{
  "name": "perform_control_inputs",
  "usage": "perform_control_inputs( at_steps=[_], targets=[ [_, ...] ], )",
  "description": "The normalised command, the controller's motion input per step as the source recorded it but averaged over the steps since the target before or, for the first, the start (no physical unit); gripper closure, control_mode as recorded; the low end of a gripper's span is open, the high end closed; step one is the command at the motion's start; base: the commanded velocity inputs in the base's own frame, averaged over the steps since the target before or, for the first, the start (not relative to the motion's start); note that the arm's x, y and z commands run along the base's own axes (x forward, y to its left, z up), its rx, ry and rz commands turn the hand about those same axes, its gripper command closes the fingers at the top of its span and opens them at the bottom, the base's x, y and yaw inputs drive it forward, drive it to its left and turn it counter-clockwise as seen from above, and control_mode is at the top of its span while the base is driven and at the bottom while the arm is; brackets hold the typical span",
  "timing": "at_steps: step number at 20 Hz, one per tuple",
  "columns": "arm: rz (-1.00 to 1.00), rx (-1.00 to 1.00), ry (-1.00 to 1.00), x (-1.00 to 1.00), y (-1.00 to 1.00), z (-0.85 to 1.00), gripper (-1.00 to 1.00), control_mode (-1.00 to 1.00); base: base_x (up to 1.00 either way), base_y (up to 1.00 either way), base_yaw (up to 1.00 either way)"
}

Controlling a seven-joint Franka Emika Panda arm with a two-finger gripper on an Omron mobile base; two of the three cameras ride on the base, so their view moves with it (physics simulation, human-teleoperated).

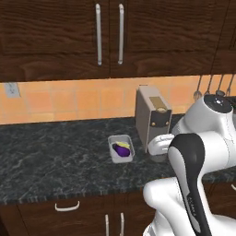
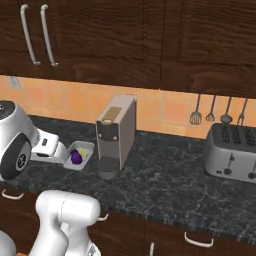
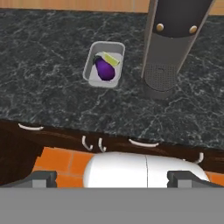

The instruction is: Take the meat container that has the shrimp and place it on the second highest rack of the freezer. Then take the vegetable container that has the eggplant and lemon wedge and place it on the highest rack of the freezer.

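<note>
Pincer [image 3: 112, 178]: standing fully open, its two dark finger tips wide apart at the bottom of the hand view, and it is holding nothing.
Vegetable container [image 3: 104, 64]: sitting on the counter well ahead of the pincer and a little to its left, not touching it; it is a pale grey tray, lying flat.
Eggplant [image 3: 104, 68]: lying inside this tray, dark purple and glossy, taking much of the tray floor.
Lemon wedge [image 3: 110, 59]: lying in the same tray, just beside the eggplant, at the end of the tray far from the pincer.
Coffee machine [image 3: 172, 41]: standing upright on the counter ahead of the pincer and to its right, near the tray but apart from it.
Counter [image 3: 48, 83]: dark marbled stone, spreading ahead of the pincer under the tray and the machine.
Toaster [image 2: 231, 152]: standing further right on the counter, well apart from the tray, in the right base view.
</note>
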Motion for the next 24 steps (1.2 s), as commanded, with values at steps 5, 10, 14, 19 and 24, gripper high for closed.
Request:
perform_control_inputs(
  at_steps=[5,10,14,19,24],
  targets=[
    [0.0,0.0,0.0,0.0,0.0,0.0,-1.0,1.0,0.36,0.44,-0.1],
    [0.0,0.0,0.0,0.0,0.0,0.0,-1.0,1.0,0.45,0.35,-0.17],
    [0.0,0.0,0.0,0.0,0.0,0.0,-1.0,1.0,0.3,0.34,-0.13],
    [0.0,0.0,0.0,0.0,0.0,0.0,-1.0,1.0,0.36,0.15,-0.04],
    [0.0,0.0,0.0,0.0,0.0,0.0,-1.0,1.0,0.0,0.0,0.0]
  ],
)
